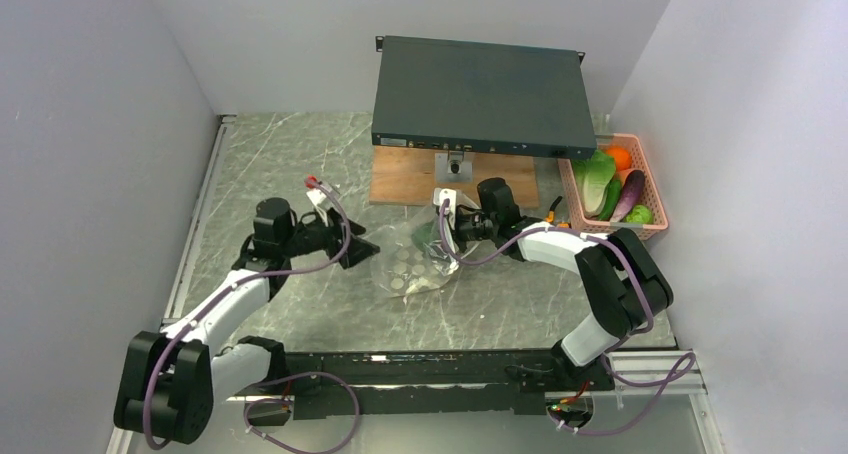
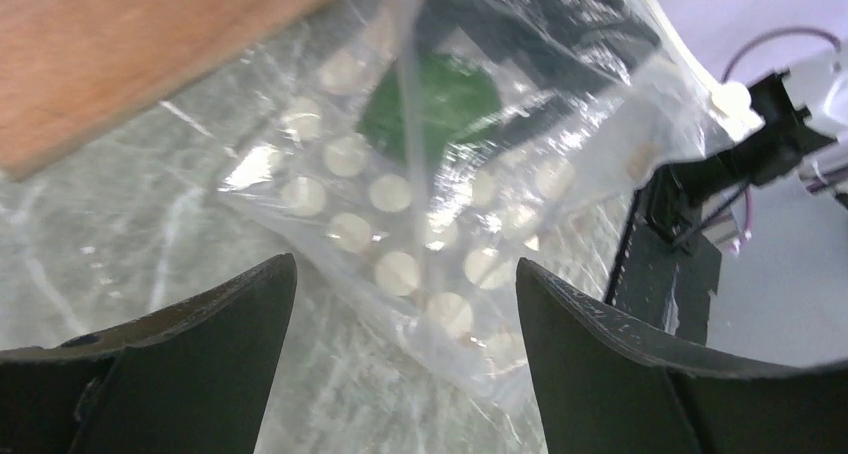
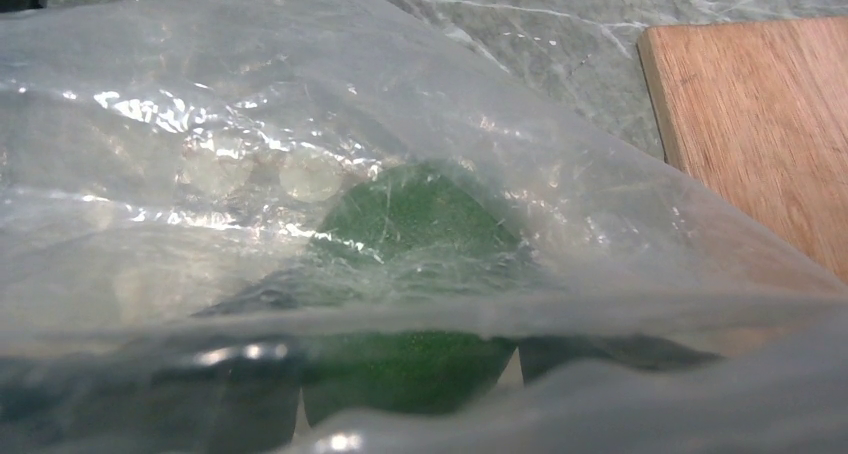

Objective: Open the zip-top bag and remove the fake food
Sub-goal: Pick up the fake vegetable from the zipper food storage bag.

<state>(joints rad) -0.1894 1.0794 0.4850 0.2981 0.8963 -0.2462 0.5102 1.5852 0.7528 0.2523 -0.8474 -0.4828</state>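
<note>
One bag [image 2: 400,224] lies just ahead of the wide-open left gripper [image 2: 405,269]. Right gripper [image 1: 445,236] straddles the green piece [image 3: 410,234] inside; grip unclear.

Saw a dark flat box [image 1: 480,94] raised on a small stand at the back over a wooden board [image 1: 410,179], a pink basket [image 1: 652,189] just right of both by the wall, all on a grey marbled table [image 1: 290,164].
</note>
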